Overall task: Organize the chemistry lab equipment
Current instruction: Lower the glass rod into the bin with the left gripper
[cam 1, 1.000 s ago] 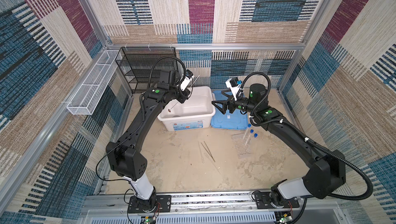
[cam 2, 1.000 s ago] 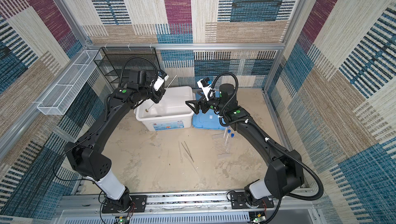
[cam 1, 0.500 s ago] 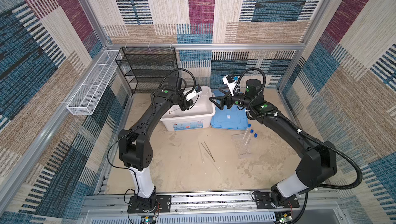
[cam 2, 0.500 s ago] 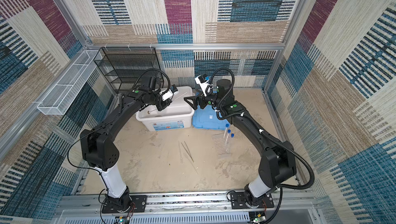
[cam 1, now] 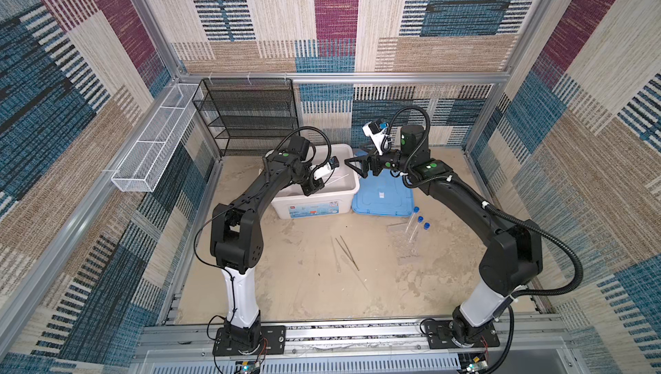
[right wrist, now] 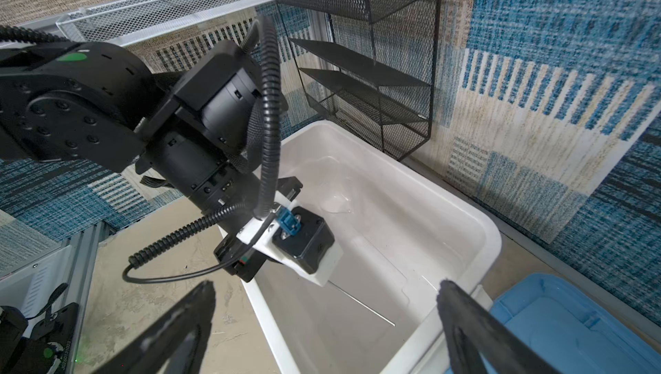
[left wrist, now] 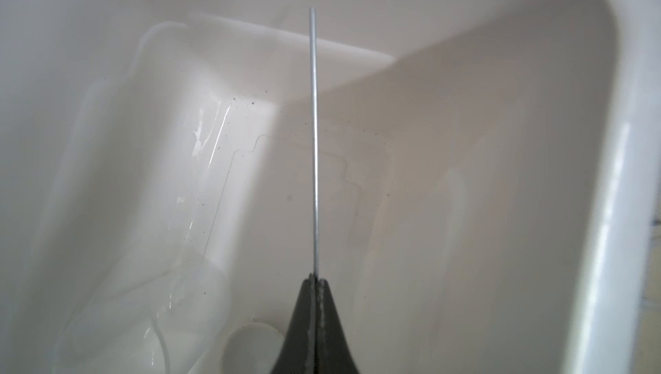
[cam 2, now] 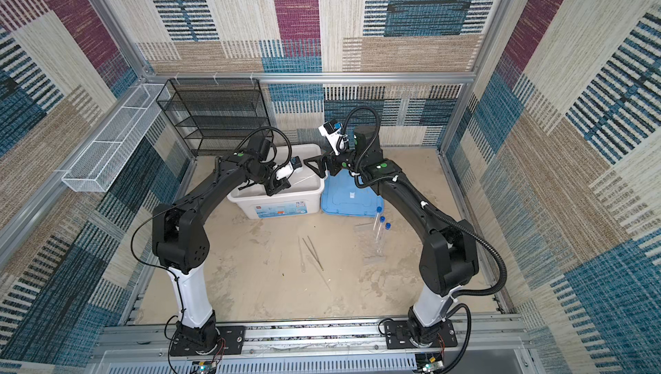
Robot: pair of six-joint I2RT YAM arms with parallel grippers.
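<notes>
My left gripper (left wrist: 316,277) is shut on a long thin rod (left wrist: 314,140) and holds it low inside the white box (cam 1: 314,207). The rod (cam 1: 336,179) points toward the box's right end. A clear beaker (left wrist: 200,182) and a small white dish (left wrist: 250,343) lie in the box beside it. My right gripper (cam 1: 357,161) hangs open and empty over the box's right rim, above the blue lid (cam 1: 382,193). Three blue-capped test tubes (cam 1: 415,218) lie on the floor right of centre. Metal tweezers (cam 1: 348,252) and a clear dropper (cam 1: 335,254) lie mid-floor.
A black mesh shelf (cam 1: 250,115) stands against the back wall behind the box. A white wire basket (cam 1: 153,147) hangs on the left wall. The two grippers are close together over the box's right end.
My left gripper has come down from above the box's back edge into the box, still holding the rod. My right gripper has shifted a little toward the box.
</notes>
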